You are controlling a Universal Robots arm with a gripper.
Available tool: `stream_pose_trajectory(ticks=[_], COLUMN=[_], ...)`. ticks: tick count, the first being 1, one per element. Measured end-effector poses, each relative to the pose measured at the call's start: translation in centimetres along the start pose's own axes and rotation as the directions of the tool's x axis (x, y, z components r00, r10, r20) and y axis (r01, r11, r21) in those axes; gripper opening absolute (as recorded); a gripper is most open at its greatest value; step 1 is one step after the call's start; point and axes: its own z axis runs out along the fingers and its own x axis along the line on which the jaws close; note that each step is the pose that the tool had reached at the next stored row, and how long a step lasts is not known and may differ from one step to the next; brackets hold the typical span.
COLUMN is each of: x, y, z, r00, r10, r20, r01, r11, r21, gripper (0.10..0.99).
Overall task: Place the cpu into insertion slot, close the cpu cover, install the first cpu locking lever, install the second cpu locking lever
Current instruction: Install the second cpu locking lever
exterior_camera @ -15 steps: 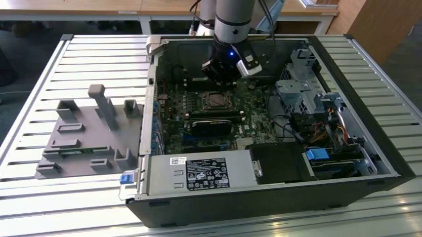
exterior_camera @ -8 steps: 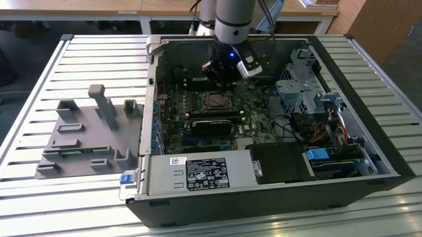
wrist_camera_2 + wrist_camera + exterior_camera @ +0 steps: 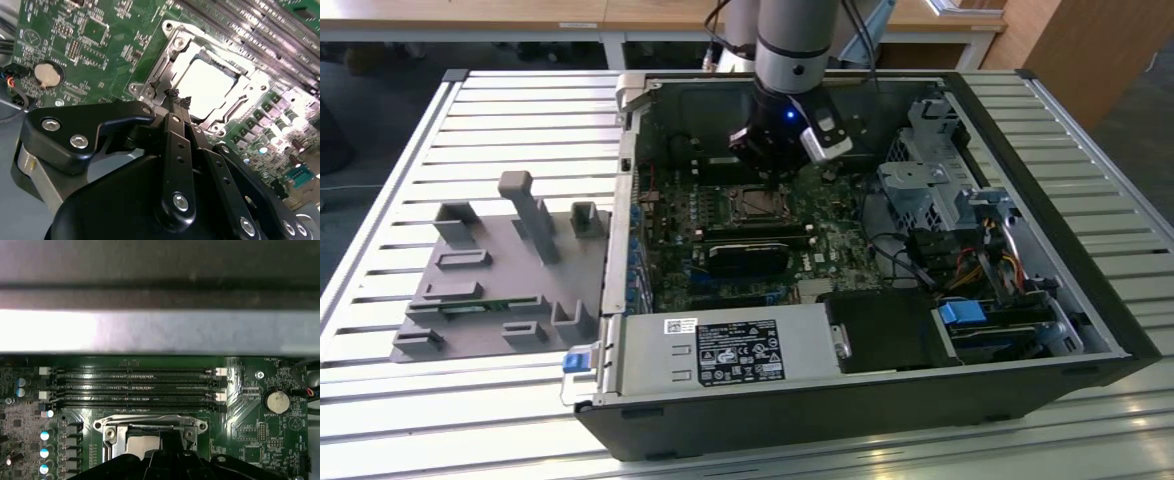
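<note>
Now | gripper (image 3: 176, 97): fingers pressed together, tips at the edge of the cpu cover (image 3: 165, 65) | cpu (image 3: 206, 89): seated in the insertion slot (image 3: 755, 204), cover frame down around it | beyond: green motherboard (image 3: 674, 255), coin battery (image 3: 48, 74), memory slots (image 3: 135, 387), inside the open computer case (image 3: 1047, 255).

The chip (image 3: 207, 90) has a dull, pale metal top; its cover (image 3: 186, 50) is bright, polished metal. The gripper (image 3: 178, 100) is smooth black plastic (silver screws). The circuit board (image 3: 95, 45) is glossy green; the table (image 3: 400, 200) is pale ribbed metal.
</note>
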Motion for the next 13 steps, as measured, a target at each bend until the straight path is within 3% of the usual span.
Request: stream_pose_trajectory(ticks=[6, 10, 12, 13], x=[-0.01, -0.02, -0.01, -0.02], y=[-0.95, -1.15, -1.15, -1.13], z=[-0.05, -0.13, -0.41, -0.90], r00=[1.0000, 1.0000, 1.0000, 1.0000], r10=[0.000, 0.000, 0.000, 0.000], r20=[0.0000, 0.0000, 0.0000, 0.0000], r01=[0.000, 0.000, 0.000, 0.000], r11=[1.0000, 1.0000, 1.0000, 1.0000], r21=[0.000, -0.001, -0.003, -0.003], gripper=[0.106, 0.106, 0.106, 0.106])
